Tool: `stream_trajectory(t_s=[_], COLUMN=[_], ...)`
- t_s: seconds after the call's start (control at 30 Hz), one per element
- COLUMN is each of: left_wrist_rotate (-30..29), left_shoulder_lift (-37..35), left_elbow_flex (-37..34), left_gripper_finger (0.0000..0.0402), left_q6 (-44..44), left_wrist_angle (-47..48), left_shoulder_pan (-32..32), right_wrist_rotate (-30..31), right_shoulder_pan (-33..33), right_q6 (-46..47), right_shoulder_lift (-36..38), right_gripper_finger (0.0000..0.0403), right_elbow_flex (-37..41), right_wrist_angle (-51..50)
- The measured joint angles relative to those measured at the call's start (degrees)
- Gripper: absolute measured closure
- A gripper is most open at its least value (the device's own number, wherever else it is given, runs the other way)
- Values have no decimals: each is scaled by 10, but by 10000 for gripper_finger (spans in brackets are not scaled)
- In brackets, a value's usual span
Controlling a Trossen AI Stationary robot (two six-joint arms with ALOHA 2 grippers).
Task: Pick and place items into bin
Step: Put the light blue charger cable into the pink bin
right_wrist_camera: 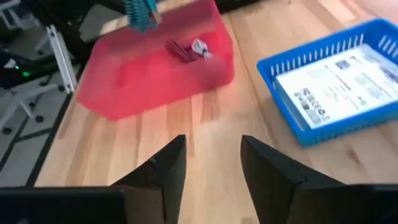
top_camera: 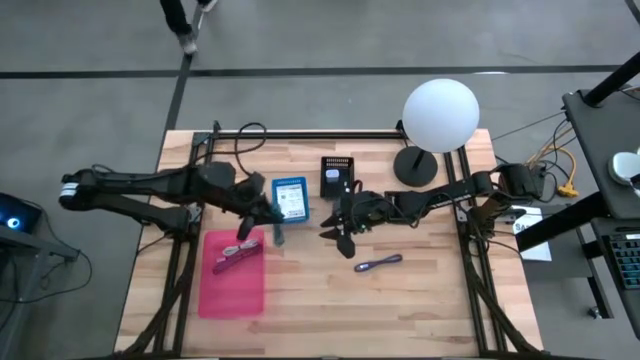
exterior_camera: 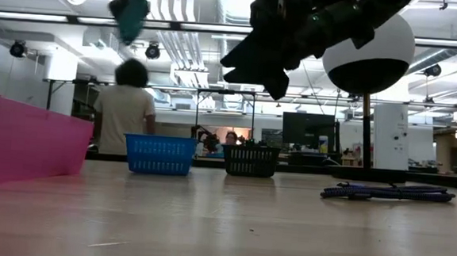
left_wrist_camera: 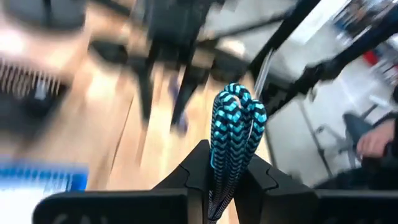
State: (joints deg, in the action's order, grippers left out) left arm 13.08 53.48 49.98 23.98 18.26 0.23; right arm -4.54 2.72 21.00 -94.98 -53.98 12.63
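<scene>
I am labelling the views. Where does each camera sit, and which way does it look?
High: above, looking down; both arms, pink bin.
Low: table height, looking across; blue basket.
Left wrist: on left arm; left tool shut on teal cable.
Right wrist: on right arm; open right tool.
Shared: bin and basket, high and right wrist.

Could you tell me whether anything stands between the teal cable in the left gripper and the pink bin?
Nothing visible does. The left gripper is shut on the teal cable, held in the air by the pink bin. The bin is open-topped and holds only a magenta cable.
</scene>
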Motion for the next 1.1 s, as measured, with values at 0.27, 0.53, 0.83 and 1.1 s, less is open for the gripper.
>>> stream_trajectory(t_s=[0.27,0.53,0.83,1.1], left_wrist_rotate=[-38,11,110,122], left_shoulder_lift=[-26,8,113,182], left_elbow_flex=[-1,-9,-9,-9], left_gripper_finger=[377,377,377,345], left_q6=[72,104,113,67], left_wrist_angle=[256,396,404,403], left_shoulder_pan=[0,0,-23,-40], right_wrist_rotate=[-6,-6,-4,-4], right_shoulder_pan=[0,0,0,0], right_q6=[25,17,15,15], right_shoulder_lift=[0,0,0,1], right_gripper_finger=[253,265,275,272], right_elbow_flex=[0,0,0,0], right_wrist_angle=[4,9,9,9])
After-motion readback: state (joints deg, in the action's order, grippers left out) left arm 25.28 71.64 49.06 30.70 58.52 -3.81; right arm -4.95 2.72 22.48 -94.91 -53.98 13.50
